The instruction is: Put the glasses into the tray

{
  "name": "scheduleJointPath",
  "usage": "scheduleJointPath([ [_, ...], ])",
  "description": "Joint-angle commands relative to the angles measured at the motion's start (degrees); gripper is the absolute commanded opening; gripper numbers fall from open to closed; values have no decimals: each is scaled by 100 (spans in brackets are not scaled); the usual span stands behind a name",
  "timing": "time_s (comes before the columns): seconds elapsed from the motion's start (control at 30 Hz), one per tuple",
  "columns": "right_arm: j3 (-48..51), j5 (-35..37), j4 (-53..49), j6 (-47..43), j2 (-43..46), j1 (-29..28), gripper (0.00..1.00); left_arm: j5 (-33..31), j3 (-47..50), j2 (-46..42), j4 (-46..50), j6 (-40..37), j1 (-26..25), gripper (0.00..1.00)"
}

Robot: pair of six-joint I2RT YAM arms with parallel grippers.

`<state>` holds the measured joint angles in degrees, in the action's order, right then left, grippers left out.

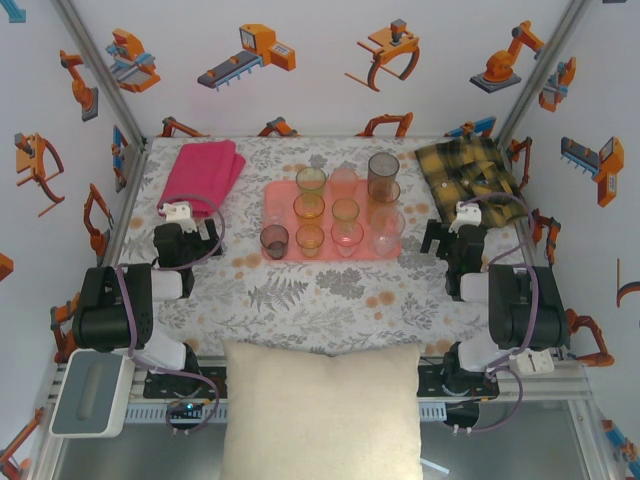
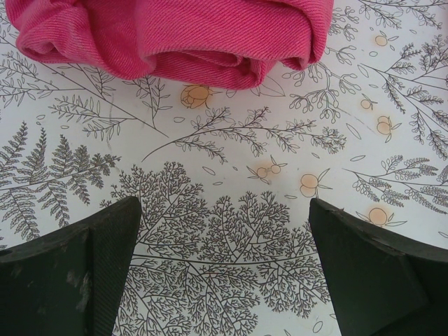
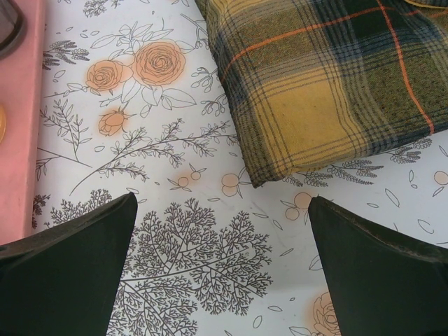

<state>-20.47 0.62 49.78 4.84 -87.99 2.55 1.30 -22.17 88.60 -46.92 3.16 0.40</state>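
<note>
Your glasses (image 1: 309,207) all seem in the tray (image 1: 282,195) (final step); left claw (image 2: 224,201) at 9 o'clock, right claw (image 3: 222,199) at 3, both wide, empty. You need only verify.

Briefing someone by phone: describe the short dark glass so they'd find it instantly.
Find the salmon-pink tray mid-table and go to its near-left corner. The short smoky-grey glass stands there beside amber glasses; the other grey glass, back right, is taller.
</note>
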Motion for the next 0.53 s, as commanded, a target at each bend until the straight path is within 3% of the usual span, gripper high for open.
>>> scheduleJointPath([
  [0.0, -142, -54, 90, -74, -52, 38, 99, 4, -121, -34, -79, -75, -14, 97],
  [0.5, -168, -62, 43, -71, -52, 37, 99, 11, -121, -28, -80, -72, -10, 97],
])
